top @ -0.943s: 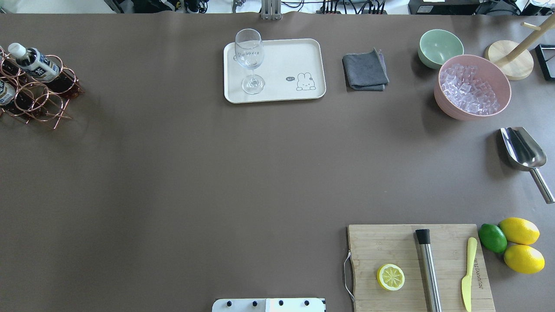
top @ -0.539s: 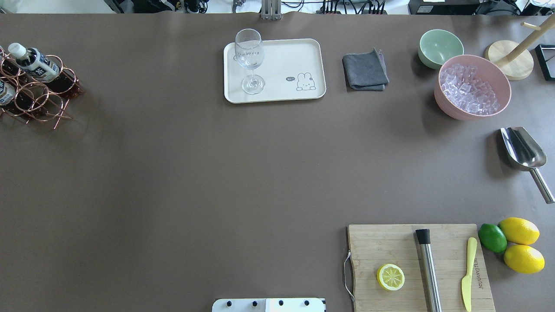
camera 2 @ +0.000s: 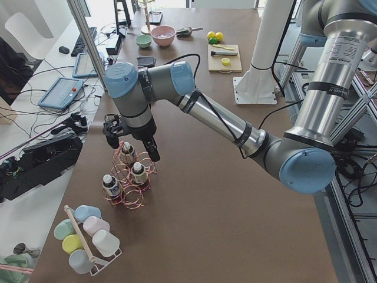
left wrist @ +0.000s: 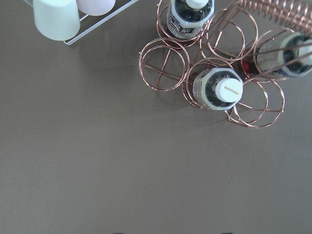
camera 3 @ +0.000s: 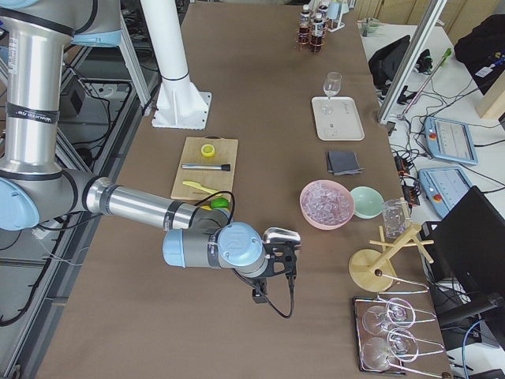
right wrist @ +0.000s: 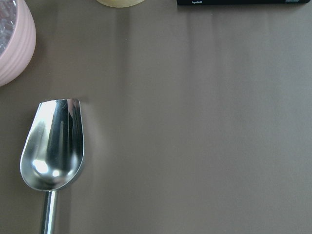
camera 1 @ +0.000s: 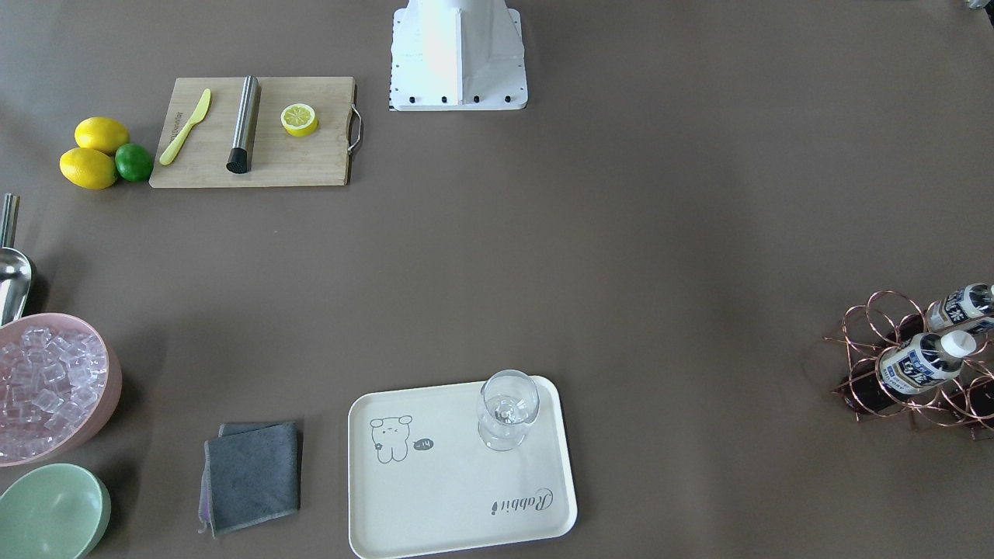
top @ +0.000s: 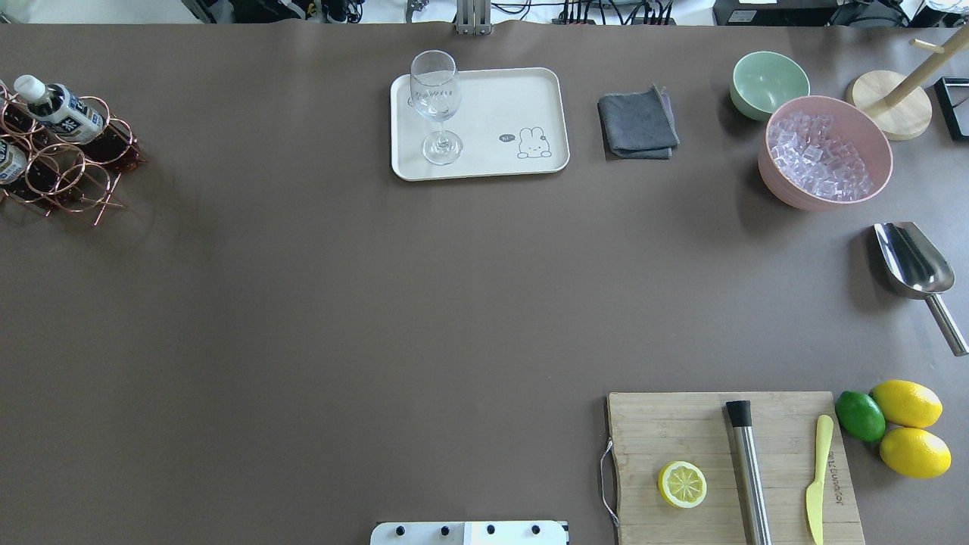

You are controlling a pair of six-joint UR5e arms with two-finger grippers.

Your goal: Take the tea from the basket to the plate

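Observation:
Tea bottles (top: 59,107) with white caps stand in the rose-gold wire basket (top: 76,175) at the table's far left; they also show in the front view (camera 1: 920,365). In the left wrist view one bottle (left wrist: 218,88) sits straight below in a ring of the basket (left wrist: 163,63). In the exterior left view my left gripper (camera 2: 132,147) hangs just over a bottle (camera 2: 128,153); it is part open. The cream plate (top: 500,98) holds a stemmed glass (top: 437,106). My right gripper (camera 3: 274,286) is low by the scoop; it is open.
A steel scoop (right wrist: 53,146) lies under the right wrist, next to the pink ice bowl (top: 825,151). A green bowl (top: 768,79), a grey cloth (top: 637,125), a cutting board (top: 658,424) and lemons (top: 908,403) are on the right. A cup rack (camera 2: 88,242) stands near the basket.
Nothing on the table has moved.

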